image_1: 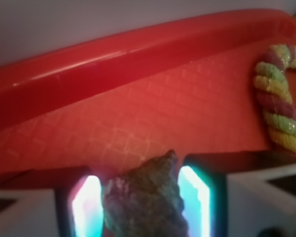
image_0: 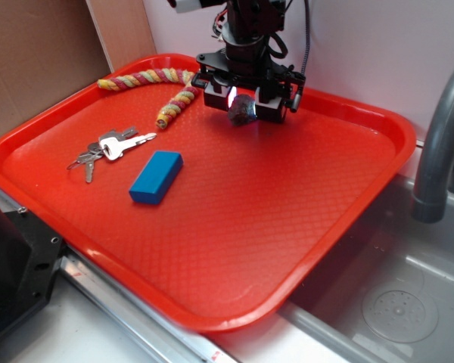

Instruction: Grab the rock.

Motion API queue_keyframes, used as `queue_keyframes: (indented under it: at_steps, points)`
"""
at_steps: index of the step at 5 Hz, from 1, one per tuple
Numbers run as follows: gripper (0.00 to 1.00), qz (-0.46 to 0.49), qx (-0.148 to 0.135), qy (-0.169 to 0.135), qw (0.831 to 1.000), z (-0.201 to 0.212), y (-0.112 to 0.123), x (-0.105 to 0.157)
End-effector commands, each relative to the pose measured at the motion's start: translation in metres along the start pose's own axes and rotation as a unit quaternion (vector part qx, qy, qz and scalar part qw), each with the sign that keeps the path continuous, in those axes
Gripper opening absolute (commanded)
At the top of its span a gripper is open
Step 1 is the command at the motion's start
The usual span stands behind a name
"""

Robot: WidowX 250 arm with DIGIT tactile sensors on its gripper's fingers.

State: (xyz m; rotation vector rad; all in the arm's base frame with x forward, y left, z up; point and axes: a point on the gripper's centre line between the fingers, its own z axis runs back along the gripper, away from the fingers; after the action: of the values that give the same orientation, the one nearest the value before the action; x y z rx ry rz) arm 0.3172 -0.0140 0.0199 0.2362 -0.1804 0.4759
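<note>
Rock mottled brown-grey; tray red, diamond-textured; block blue.

tray: red, diamond-textured, raised rim, beside a sink
rope: red-and-yellow, curved, at 11 o'clock near the far rim
keys: bunch at 9 o'clock
block: blue, just beside the keys, toward centre
rock: at 12 o'clock; contact with the tray unclear

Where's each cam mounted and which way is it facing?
Exterior: off the tray's near corner, looking down across it; shows the arm and gripper closed on the rock.
Wrist: behind the fingers, facing the tray's rim; fingers show.
Shared: rock, rope, tray.
</note>
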Motion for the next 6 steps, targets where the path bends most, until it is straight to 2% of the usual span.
queue_keyframes:
  at_steps: [1,2,4,5,6]
  points:
    - [0.0,0.013,-0.035,0.016,0.999,0.028,0.024,0.002]
    - [0.0,0.032,-0.068,0.077,0.994,0.072,0.034,-0.005]
    - [0.0,-0.052,-0.125,0.089,0.987,0.148,0.036,-0.044]
    - [0.0,-0.059,-0.145,0.083,0.984,0.17,0.053,-0.062]
    - [0.0,-0.046,-0.144,0.066,0.986,0.179,0.065,-0.074]
